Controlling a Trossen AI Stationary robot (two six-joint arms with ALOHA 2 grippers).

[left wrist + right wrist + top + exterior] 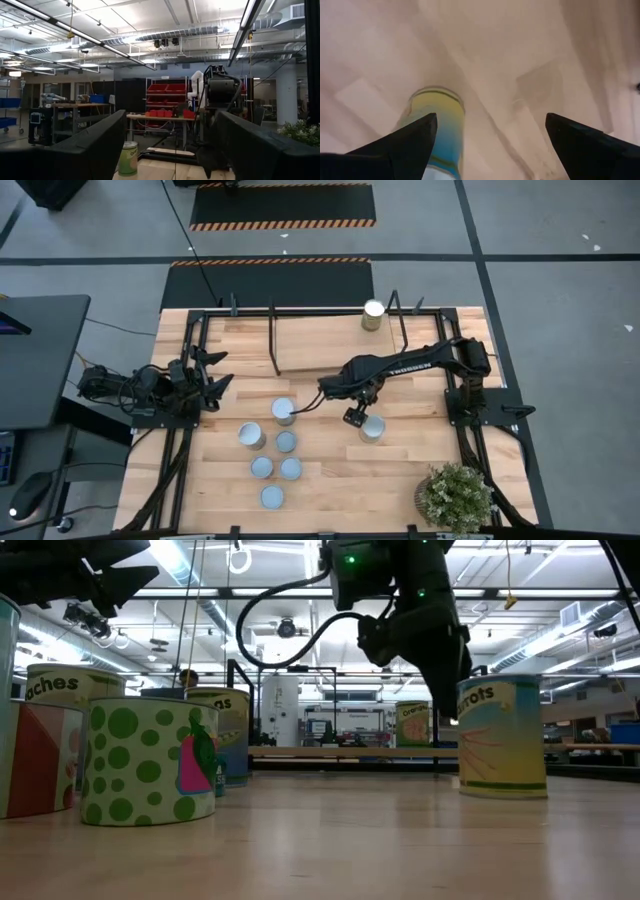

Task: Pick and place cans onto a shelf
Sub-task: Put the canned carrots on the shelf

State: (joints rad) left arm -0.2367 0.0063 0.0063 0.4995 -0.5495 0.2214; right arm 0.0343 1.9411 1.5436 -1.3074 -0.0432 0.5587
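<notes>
Several cans stand upright on the tabletop: a cluster at mid-left (272, 455) and a single one (372, 427) to its right. One more can (373, 314) stands on the shelf (320, 340) at the far side. My right gripper (303, 406) is open above the table, next to the single can. In the right wrist view that can, with a yellow-to-blue side (440, 130), stands beside one finger (405, 142); the gripper (490, 145) is empty. My left gripper (215, 376) waits open at the table's left.
A bushy potted plant (455, 495) stands at the near right corner. In the low view, printed cans (150, 760) stand close on the left and a carrots can (500, 735) on the right. Black frame rails (470, 410) run along both table sides.
</notes>
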